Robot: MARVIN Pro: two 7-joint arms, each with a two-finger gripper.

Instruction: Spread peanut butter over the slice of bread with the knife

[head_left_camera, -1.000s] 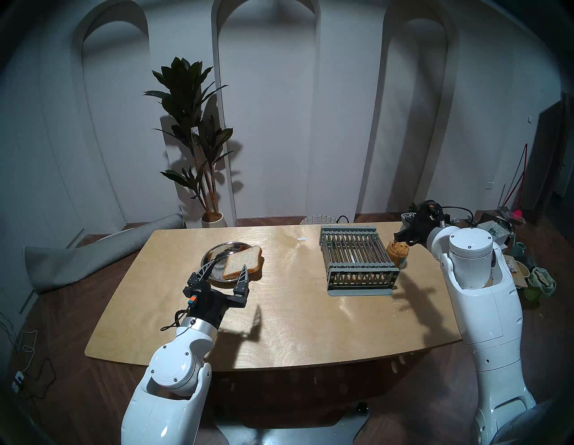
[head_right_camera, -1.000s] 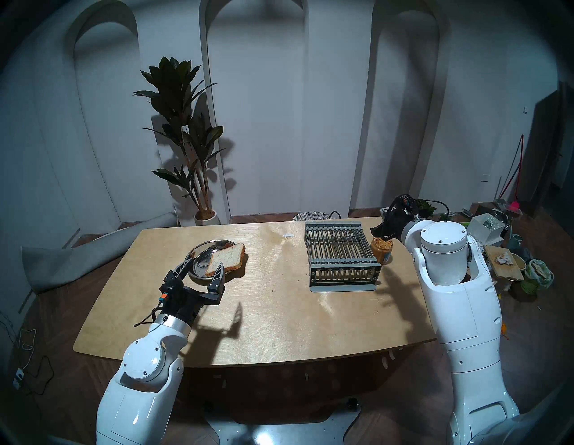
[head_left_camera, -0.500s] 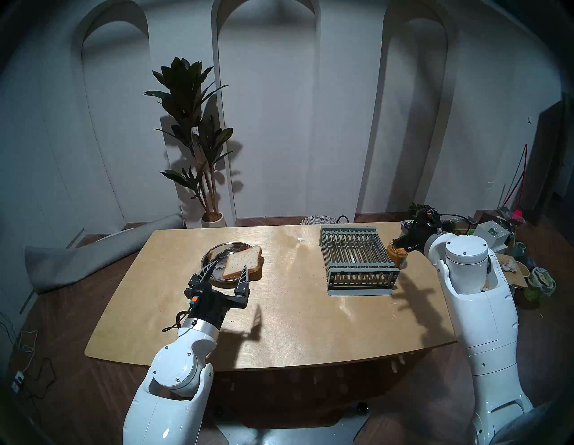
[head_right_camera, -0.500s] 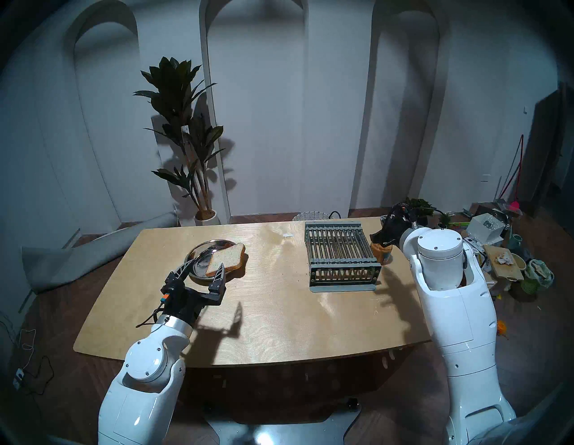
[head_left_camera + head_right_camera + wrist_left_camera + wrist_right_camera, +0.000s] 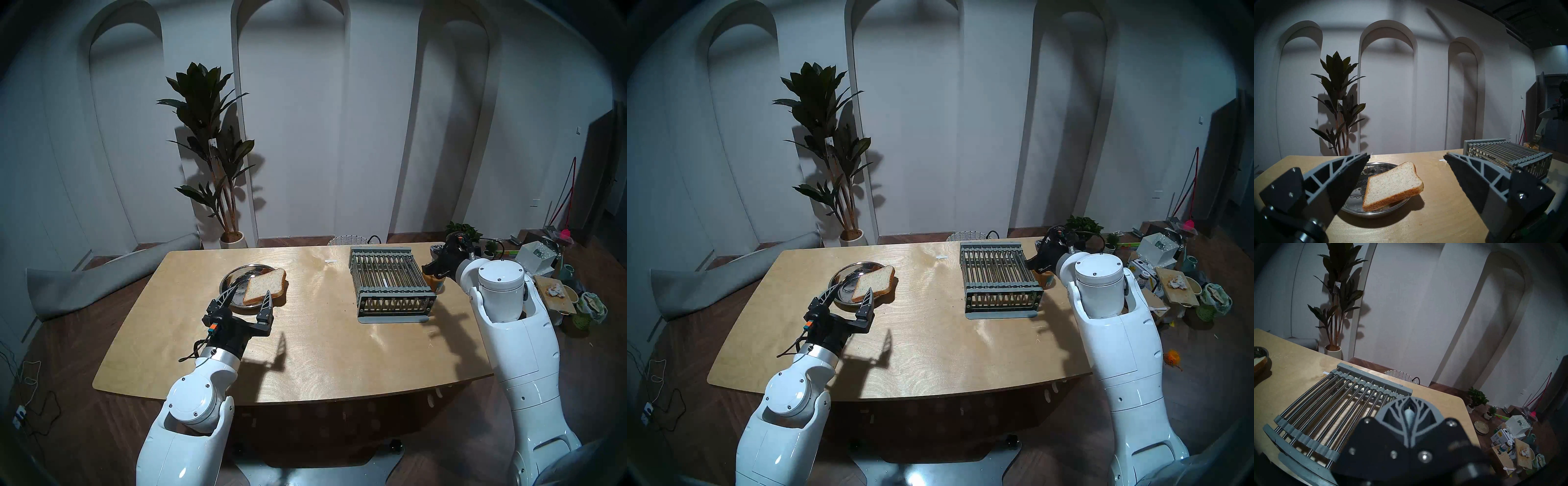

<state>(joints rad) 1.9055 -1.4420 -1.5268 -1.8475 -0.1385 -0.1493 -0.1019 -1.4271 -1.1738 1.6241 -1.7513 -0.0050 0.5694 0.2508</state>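
Your right gripper (image 5: 1409, 414) is clamped shut on the pale light-blue handle of the small knife (image 5: 1410, 414), poised over the small clear glass jar of tan peanut butter (image 5: 435, 281) at 3 o'clock of the grey slatted rack (image 5: 390, 278); whether the blade is in the paste, you cannot tell. Your left gripper (image 5: 1407, 157), spread wide and empty, hovers near the bare, unspread square wholegrain bread slice (image 5: 1392, 183), which leans on the round steel plate (image 5: 1380, 165), overhanging its 3 o'clock rim. Judged so: knife fetched; loading perhaps underway, spreading all left.
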